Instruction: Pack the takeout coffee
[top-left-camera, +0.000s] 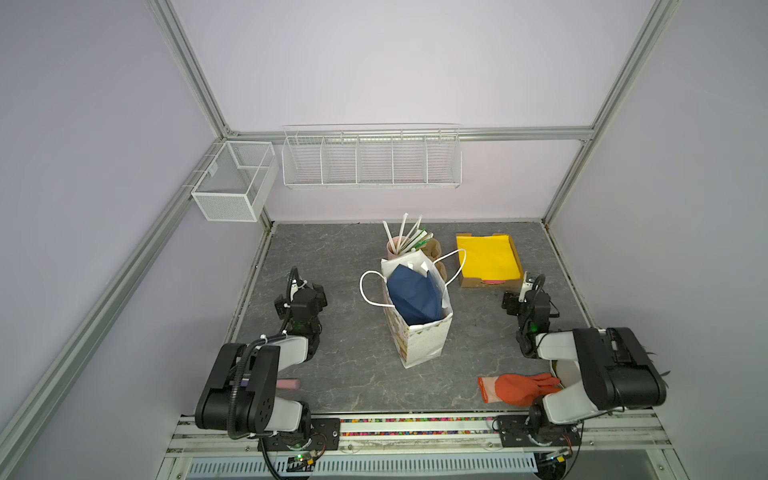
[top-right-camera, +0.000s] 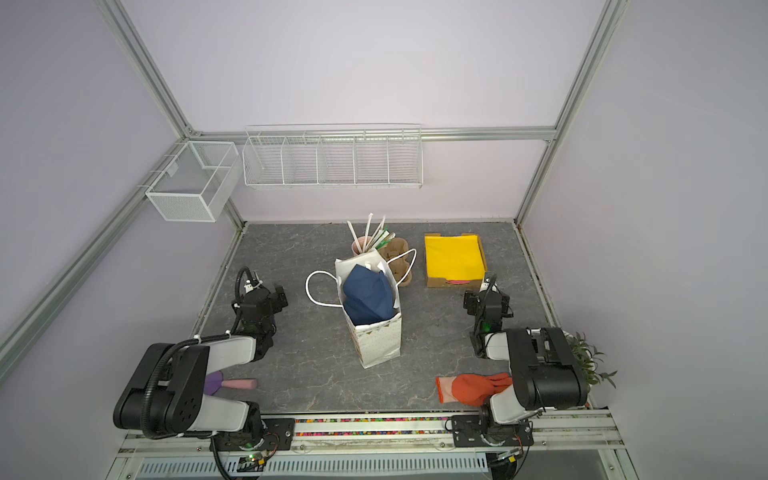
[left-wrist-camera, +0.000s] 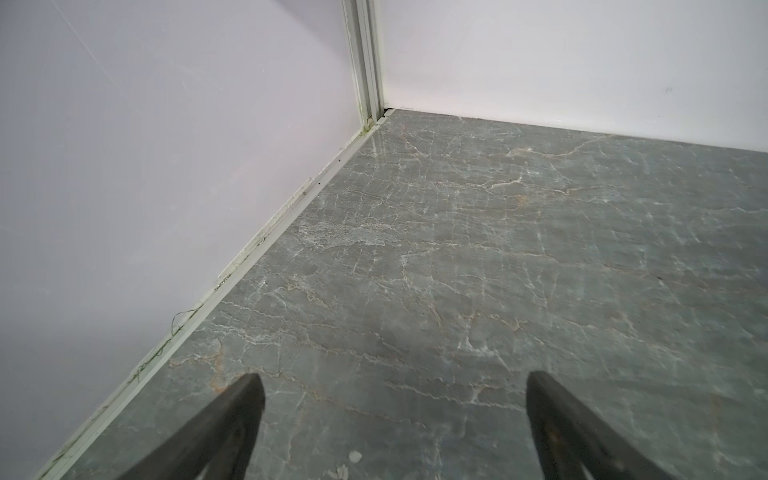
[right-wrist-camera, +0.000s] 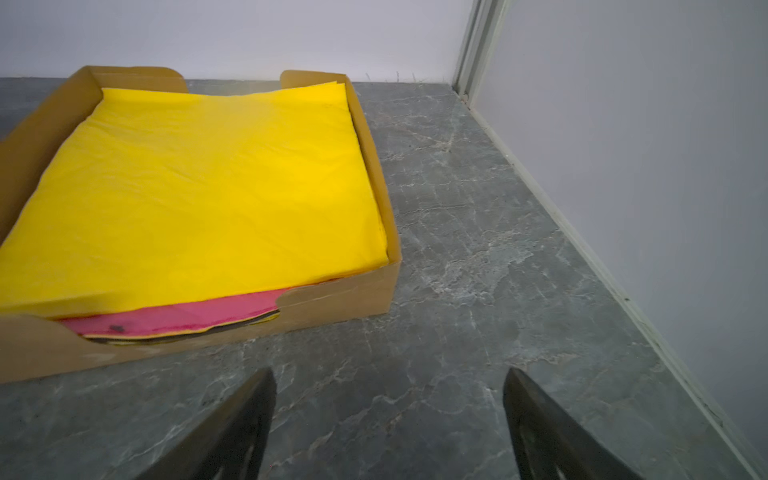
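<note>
- The left gripper (left-wrist-camera: 393, 376) stood with jaws wide apart and held nothing, above bare tabletop (left-wrist-camera: 498, 249) at the left.
- The right gripper (right-wrist-camera: 389, 370) was equally spread and empty, at the right, just near of the cardboard tray (right-wrist-camera: 374, 291) of yellow sheets (right-wrist-camera: 208, 187).
- An orange glove (top-left-camera: 517, 388) lay at the near right.
- A white paper bag (top-left-camera: 419, 336) stood upright at centre, with navy tissue paper (top-left-camera: 413, 299) filling its mouth.
- The takeout coffee showed in no view; its place could not be told.
</note>
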